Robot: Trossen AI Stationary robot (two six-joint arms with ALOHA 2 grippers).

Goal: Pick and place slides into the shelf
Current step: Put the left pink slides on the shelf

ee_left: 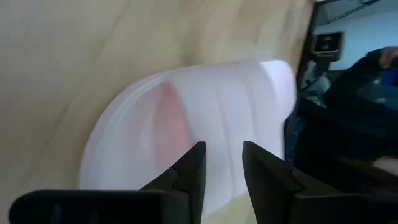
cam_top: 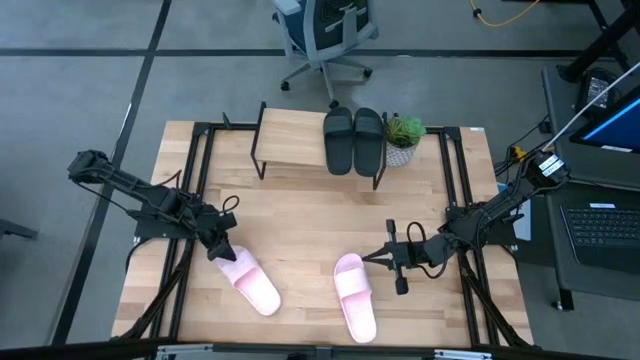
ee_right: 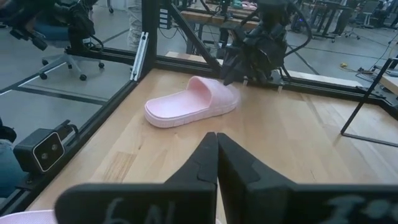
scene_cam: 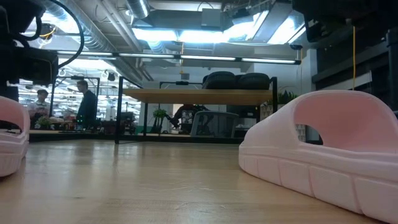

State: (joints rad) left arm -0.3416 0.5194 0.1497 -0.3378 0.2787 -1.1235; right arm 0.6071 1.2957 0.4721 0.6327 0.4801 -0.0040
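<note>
- High view: black pair of slides point(cam_top: 353, 140) already sits side by side on the right end of the shelf point(cam_top: 290, 148), at the far side of the table point(cam_top: 300, 215); left part of the plank is bare, likely kept for the pink pair.
- Two pink slides are on the table near its front edge, well apart: left pink slide point(cam_top: 250, 283) lies angled, right pink slide point(cam_top: 355, 297) points roughly toward the shelf.
- Left gripper point(cam_top: 222, 247) is at the strap end of the left pink slide, touching or just above it. In the left wrist view its fingers point(ee_left: 189, 177) stand parted with the slide's strap right ahead, so it looks released, lined up for a grasp, nothing held yet.
- Right gripper point(cam_top: 398, 258) hovers just beside the right pink slide's strap end, clenched empty; in the right wrist view the fingers point(ee_right: 208, 165) are pressed together. Reads as waiting its turn.
- Small potted plant point(cam_top: 403, 140) stands by the shelf's right end, not part of the job.
- Hard to tell: whether the left fingers already touch the strap; left wrist view is blurred, and its right side shows only dark shapes.
- Low view cuts off both pink slides at the picture edges; the shelf's black slides show only as dark humps.
</note>
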